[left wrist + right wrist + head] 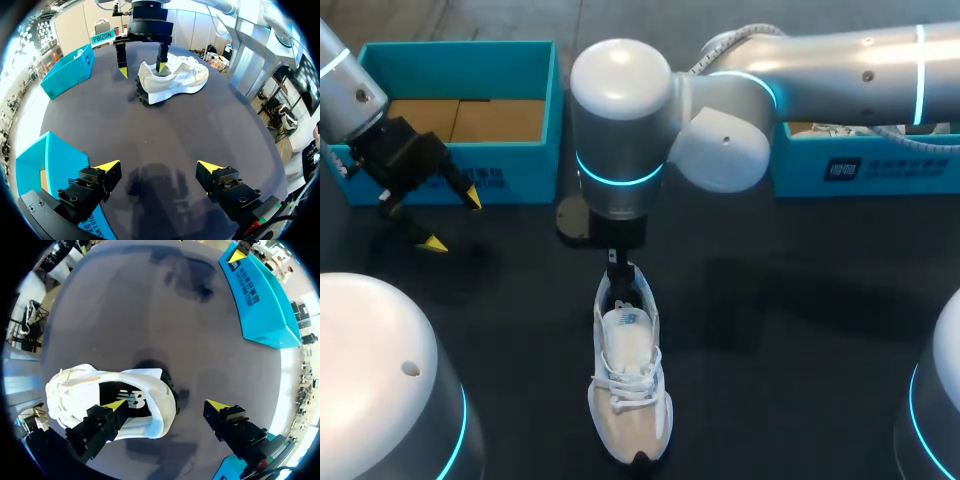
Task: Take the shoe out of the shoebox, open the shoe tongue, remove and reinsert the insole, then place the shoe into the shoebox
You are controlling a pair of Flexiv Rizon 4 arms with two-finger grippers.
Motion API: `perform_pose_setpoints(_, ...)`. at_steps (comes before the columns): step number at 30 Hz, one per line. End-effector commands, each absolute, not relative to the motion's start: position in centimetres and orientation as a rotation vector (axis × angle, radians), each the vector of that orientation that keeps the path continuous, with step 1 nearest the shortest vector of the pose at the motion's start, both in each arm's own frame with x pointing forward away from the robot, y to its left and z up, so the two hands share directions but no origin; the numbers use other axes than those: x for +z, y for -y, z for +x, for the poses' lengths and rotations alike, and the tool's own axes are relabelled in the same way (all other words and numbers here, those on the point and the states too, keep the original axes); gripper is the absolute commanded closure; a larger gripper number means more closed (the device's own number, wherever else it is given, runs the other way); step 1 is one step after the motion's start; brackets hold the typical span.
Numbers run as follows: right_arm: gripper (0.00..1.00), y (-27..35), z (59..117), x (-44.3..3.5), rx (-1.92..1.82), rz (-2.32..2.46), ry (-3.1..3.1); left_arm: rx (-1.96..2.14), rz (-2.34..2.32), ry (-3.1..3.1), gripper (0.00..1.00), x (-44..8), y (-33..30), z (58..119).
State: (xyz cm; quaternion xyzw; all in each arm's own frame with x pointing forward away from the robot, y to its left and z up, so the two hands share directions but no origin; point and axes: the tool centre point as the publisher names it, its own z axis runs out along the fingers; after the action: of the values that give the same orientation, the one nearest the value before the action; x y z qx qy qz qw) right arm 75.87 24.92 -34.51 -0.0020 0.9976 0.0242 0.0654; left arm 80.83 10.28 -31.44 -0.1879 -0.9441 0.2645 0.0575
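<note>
Our right gripper (167, 405) straddles the heel of the white mesh sneaker (65, 395), jaws wide, holding nothing; left gripper (157, 165) hangs open, empty. Pinch too shallow and we may tip it.

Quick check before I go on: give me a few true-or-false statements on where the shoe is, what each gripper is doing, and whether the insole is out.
1. The shoe stands on the table, outside the boxes. True.
2. The left gripper holds the shoe's tongue. False: it is open and empty, by the left shoebox, away from the shoe.
3. The right gripper has one finger at the shoe's opening and the other outside, past the heel. True.
4. The shoe lies on its side. False: it sits upright on its sole.
5. The insole lies on the table beside the shoe. False: it is inside the shoe.
</note>
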Motion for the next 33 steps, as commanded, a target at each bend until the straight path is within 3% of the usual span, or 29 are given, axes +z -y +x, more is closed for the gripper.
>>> perform_pose_setpoints(1, 0.0, -25.3, 76.3, -35.1, 0.069, -0.013, -3.015, 0.798, -0.571, 2.862, 0.0, -31.4, -10.3, 80.8)
perform_pose_setpoints(32, 0.0, -24.6, 77.5, -39.0, 0.059, -0.044, -3.083, 0.798, -0.571, 2.862, 0.0, -31.4, -10.3, 80.8)
perform_pose_setpoints(33, 0.13, -24.5, 77.4, -39.0, 0.059, -0.043, -3.084, 0.798, -0.571, 2.862, 0.0, -31.4, -10.3, 80.8)
